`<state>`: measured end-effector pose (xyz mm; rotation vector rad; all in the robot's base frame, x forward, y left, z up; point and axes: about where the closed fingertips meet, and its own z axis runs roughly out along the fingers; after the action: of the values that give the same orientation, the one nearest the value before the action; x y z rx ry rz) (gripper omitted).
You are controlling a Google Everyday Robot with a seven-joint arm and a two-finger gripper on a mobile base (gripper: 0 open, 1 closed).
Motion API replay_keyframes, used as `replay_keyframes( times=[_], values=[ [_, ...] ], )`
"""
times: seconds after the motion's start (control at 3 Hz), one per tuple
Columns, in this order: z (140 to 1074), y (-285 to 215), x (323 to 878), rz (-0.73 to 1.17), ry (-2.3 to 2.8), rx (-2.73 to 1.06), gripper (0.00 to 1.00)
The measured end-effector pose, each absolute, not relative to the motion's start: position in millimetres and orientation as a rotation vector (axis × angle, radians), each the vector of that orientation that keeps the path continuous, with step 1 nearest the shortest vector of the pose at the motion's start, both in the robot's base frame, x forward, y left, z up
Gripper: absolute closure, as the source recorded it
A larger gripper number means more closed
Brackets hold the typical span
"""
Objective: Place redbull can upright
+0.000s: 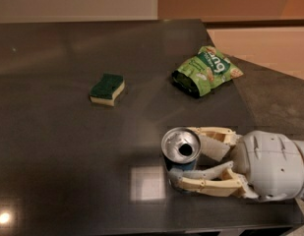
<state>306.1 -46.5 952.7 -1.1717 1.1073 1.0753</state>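
The slim aluminium redbull can (181, 150), silver on top with a blue side panel, is held over the near right part of the dark, glossy table top (53, 156). Its shiny silver end with the dark drinking hole faces up and well toward the camera, so the can is far from upright. I cannot tell whether its base touches the table.

The two-finger gripper (183, 155) reaches in from the right edge of the scene, low over the near right of the table. Its cream-coloured fingers (205, 184) clasp the can between them, one on the far side just under the rim and one on the near side against the blue panel. Behind the fingers, the rounded white wrist housing (272, 163) of the arm runs off to the right.

A rectangular sponge (107, 88) with a green top and a yellow base lies flat to the far left of the can, well apart from it. A crumpled green snack bag (206, 70) lies at the far right of the table, beyond the gripper and apart from it. A pale square reflection (147, 183) shows on the table just left of the can, and a small bright light spot (3, 218) glints near the near left corner.
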Motion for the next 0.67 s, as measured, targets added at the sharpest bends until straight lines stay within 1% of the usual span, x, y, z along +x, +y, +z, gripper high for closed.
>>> replay_keyframes(
  times=[0.33, 0.67],
  values=[
    [953.1, -60.6, 317.4, 1.114, 1.117, -1.088, 1.0],
    [953.4, -60.1, 316.9, 1.115, 1.119, -1.079, 1.0]
  ],
)
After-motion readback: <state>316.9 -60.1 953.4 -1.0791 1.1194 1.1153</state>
